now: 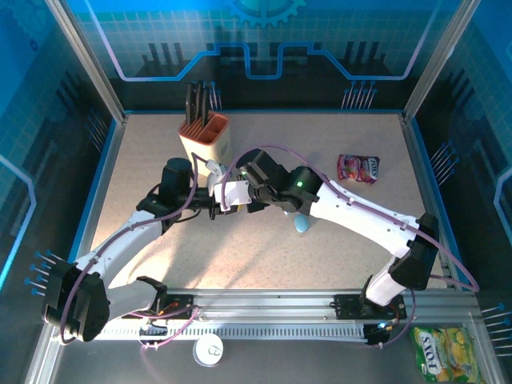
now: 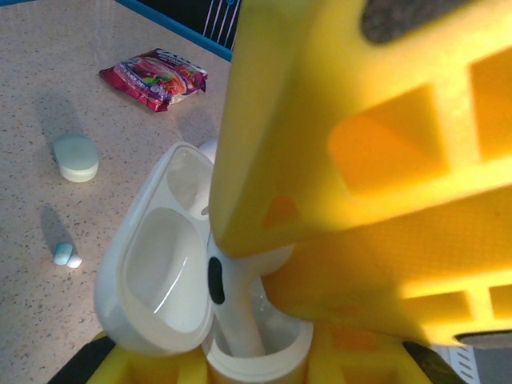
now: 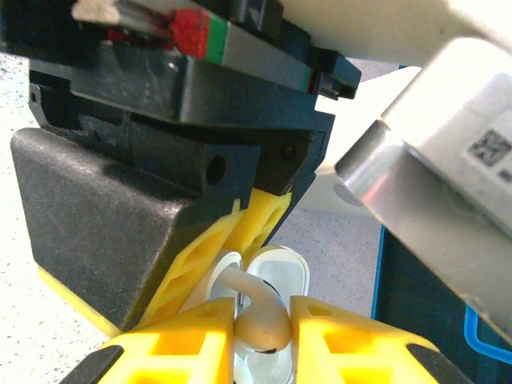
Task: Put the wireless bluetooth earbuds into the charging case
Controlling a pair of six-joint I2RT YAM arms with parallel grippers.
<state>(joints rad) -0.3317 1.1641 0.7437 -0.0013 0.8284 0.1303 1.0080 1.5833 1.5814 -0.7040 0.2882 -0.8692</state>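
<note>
On my overhead feed both arms meet over the middle of the surface (image 2: 32,328), a little left of centre. They are just on the near side of the cream and orange holder (image 1: 204,138) that stands by the far edge.

My left pincer (image 2: 250,366) is clamped on the base of the white charging case (image 2: 152,272), whose lid is swung open to one side. My right pincer (image 3: 261,314) is closed on one white earbud (image 2: 230,300), its yellow fingers pinching the rounded head.

From the left wrist I see the stem reaching down into the open base while the head sits tilted above the rim. I cannot tell whether it is seated.

A pale blue oval case (image 2: 76,157) lies closed on the surface, well apart from the held case, and a loose bud (image 2: 64,254) lies near it. A pink snack packet (image 2: 154,76) lies toward the far right corner.

On the grey strip along the near edge I see a round white thing (image 1: 209,350) left of the middle. A yellow-green packet (image 1: 438,350) lies by the near right corner.
</note>
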